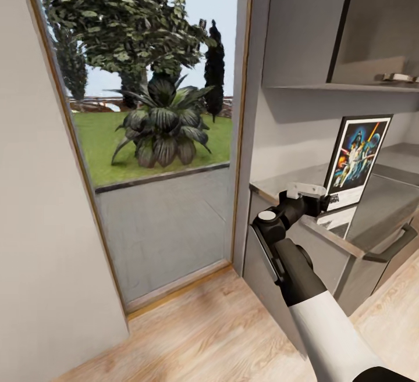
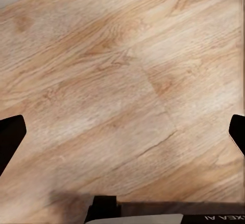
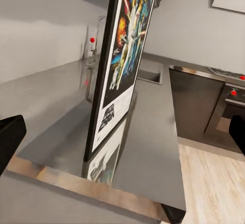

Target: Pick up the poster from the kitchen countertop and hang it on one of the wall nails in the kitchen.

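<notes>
Poster [image 1: 356, 161] found upright on the kitchen desk [image 1: 384, 207], near its front edge, at about 2 o'clock in the head view; apparently propped for an edge grasp. Right gripper [image 1: 323, 200] extended to the frame's lower left corner, just beside it; contact not confirmed. In the right wrist view, fingers [image 3: 10, 137] spread wide, holding nothing, frame edge [image 3: 104, 75] between them. Left fingers [image 2: 10, 134] likewise apart, empty, aimed at wooden floor [image 2: 122, 81]. Doorway [image 1: 157, 138] at 11 o'clock.

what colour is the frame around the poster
Black: a thin black frame around the poster, with a white border inside. It shows best in the right wrist view.
</notes>
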Controlling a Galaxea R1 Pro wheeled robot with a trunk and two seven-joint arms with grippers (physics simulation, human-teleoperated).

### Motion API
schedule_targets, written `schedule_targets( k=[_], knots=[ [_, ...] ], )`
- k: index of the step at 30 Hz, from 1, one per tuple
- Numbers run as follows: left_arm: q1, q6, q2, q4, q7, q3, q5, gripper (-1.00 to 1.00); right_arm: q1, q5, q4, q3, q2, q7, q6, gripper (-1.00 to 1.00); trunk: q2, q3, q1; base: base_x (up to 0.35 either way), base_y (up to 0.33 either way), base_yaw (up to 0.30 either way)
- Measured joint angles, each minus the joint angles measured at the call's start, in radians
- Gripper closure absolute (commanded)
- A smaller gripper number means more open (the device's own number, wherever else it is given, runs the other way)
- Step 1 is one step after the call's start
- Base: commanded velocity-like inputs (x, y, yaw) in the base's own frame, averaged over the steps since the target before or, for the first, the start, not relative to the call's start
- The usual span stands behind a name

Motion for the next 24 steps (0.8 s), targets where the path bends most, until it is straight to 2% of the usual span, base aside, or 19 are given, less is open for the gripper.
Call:
schedule_targets(
  k=[4, 11, 24],
  knots=[
    [0.0, -0.001, 0.0, 0.0, 0.0, 0.001, 0.0, -1.0, 0.001, -0.003, 0.0, 0.0, 0.0, 0.0, -0.011, -1.0, 0.0, 0.0, 0.0, 0.063, -0.054, 0.0],
    [0.0, -0.001, 0.0, 0.0, 0.001, 0.001, 0.0, -1.0, 0.001, -0.011, 0.015, 0.0, -0.001, 0.0, -0.08, -1.0, 0.0, 0.0, 0.0, 0.139, -0.131, 0.0],
    [0.0, -0.001, 0.0, 0.0, 0.001, 0.001, 0.0, -1.0, 0.002, -0.014, 0.049, 0.0, -0.001, 0.001, -0.099, -1.0, 0.0, 0.0, 0.0, 0.088, -0.077, 0.0]
  ],
)
